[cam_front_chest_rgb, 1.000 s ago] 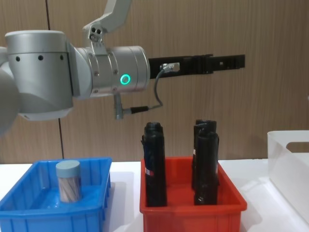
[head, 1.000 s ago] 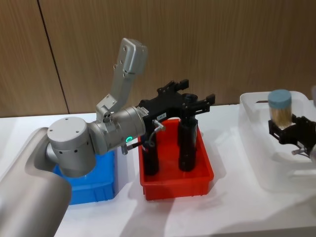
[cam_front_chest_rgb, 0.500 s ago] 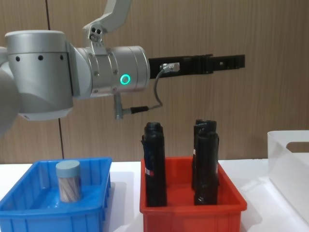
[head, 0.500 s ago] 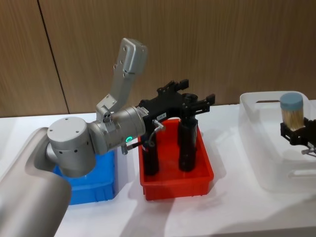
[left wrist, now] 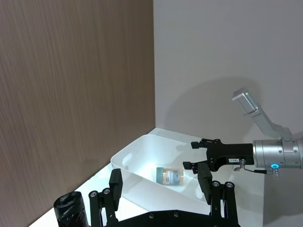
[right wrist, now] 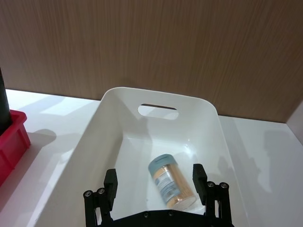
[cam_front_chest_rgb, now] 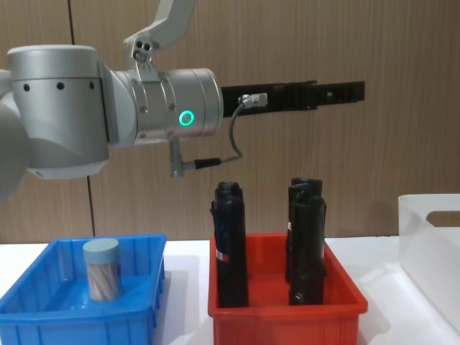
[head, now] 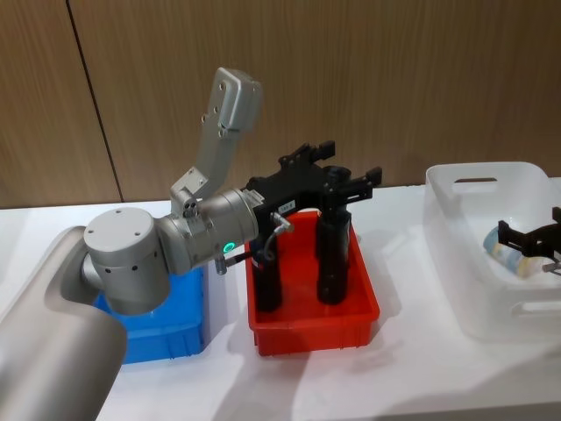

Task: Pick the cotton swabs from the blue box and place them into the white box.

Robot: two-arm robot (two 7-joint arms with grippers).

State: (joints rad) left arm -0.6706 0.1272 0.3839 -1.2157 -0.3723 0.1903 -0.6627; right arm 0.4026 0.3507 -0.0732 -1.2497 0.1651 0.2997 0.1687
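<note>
One tub of cotton swabs [right wrist: 171, 182] lies on its side on the floor of the white box [right wrist: 156, 94], its grey-blue lid toward the handle cutout. My right gripper [right wrist: 155, 179] hovers just above it, open, its fingers apart on either side and not touching it. In the head view the same tub [head: 511, 260] lies in the white box [head: 478, 171] under the right gripper [head: 530, 239]. Another tub of cotton swabs [cam_front_chest_rgb: 101, 269] stands upright in the blue box [cam_front_chest_rgb: 43, 316]. My left gripper [head: 329, 180] is held open and still above the red bin.
A red bin [head: 311, 329] with three tall black rolls [cam_front_chest_rgb: 231, 244] stands between the blue box [head: 175, 316] and the white box [cam_front_chest_rgb: 424, 237]. The left arm's large elbow [head: 127, 259] hangs over the blue box. A wooden wall closes the back.
The right gripper moved right over the white box, lowered and opened. The tub it held upright now lies on its side inside the box. The left arm has not moved.
</note>
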